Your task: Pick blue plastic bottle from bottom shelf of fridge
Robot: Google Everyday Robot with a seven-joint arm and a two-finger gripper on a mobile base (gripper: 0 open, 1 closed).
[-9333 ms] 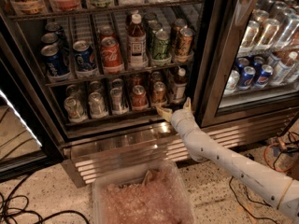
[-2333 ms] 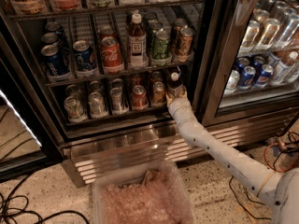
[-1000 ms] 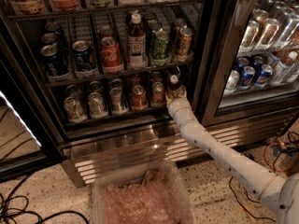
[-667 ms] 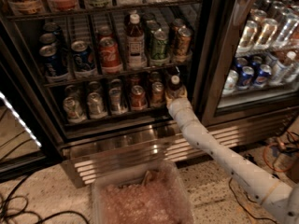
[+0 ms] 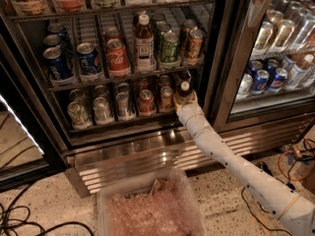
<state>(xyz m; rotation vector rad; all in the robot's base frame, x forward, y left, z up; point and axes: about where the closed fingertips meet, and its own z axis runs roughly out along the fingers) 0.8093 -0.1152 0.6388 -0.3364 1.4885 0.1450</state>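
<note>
The fridge (image 5: 220,58) stands open in the camera view. The blue plastic bottle (image 5: 184,90), with a white cap and dark contents, stands at the right end of the bottom shelf (image 5: 123,125). My gripper (image 5: 186,101) is at the bottle, around its lower body, so the label is hidden. The white arm reaches in from the lower right. Whether the bottle is lifted off the rack cannot be told.
Several cans (image 5: 146,102) stand left of the bottle on the same rack. A taller white-capped bottle (image 5: 144,41) and cans are on the rack above. A clear plastic bin (image 5: 150,205) sits on the floor before the steel grille (image 5: 147,159). Cables (image 5: 19,222) lie at left.
Since 9.3 s ago my gripper has moved up from the shelf's front rail and in to the bottle. Over the last second it has moved a little.
</note>
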